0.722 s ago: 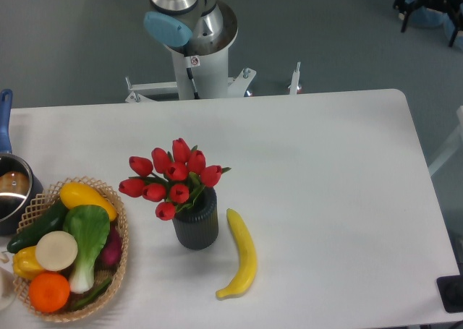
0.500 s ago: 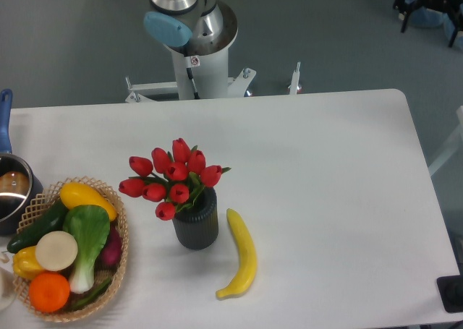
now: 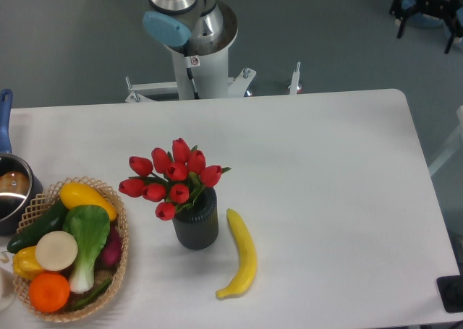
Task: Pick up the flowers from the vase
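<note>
1. Red tulips (image 3: 170, 178), vase (image 3: 196, 224) and banana (image 3: 241, 254) sit exactly where they were 0.7 s ago; on the table (image 3: 325, 170) nothing has shifted, and only the gripper at the top right corner of the view has moved a little
2. The tulips stand in the dark ribbed vase, a bit left of the table's middle and nearer its front edge; the buds spread wider than the vase and lean toward the left edge
3. The gripper is in view at the top right corner, its fingers wide open; the arm's base column (image 3: 194, 36) with a blue cap (image 3: 166, 29) shows beyond the far edge of the table, well apart from the flowers
4. The banana lies just right of the vase, apart from it, curving toward the front edge
5. A wicker basket (image 3: 116, 271) of vegetables and fruit sits at the front left corner, holding a cabbage-like green (image 3: 88, 235) and an orange (image 3: 49, 291)
6. The steel pot (image 3: 11, 191) with its blue handle is cut off by the left edge of the view; a small black object (image 3: 452, 293) at the front right corner is also partly cut off and too small to name
</note>
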`<state>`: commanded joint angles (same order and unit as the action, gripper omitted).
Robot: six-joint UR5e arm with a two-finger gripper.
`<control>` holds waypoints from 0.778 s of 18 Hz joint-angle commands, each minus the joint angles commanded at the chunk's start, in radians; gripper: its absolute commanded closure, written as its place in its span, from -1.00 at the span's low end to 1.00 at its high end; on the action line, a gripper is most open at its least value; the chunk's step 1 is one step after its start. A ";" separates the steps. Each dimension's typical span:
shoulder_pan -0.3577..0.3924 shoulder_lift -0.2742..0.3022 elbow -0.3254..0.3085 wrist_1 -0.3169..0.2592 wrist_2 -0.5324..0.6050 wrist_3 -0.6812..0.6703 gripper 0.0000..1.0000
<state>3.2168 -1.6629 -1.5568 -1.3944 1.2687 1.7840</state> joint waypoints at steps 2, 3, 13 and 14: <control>0.002 0.009 -0.034 0.024 -0.055 -0.017 -1.00; 0.003 0.014 -0.052 0.041 -0.081 -0.040 -1.00; -0.020 0.078 -0.198 0.089 -0.328 -0.308 -1.00; -0.049 0.078 -0.207 0.092 -0.333 -0.334 -1.00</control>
<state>3.1680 -1.5846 -1.7640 -1.3024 0.9358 1.4499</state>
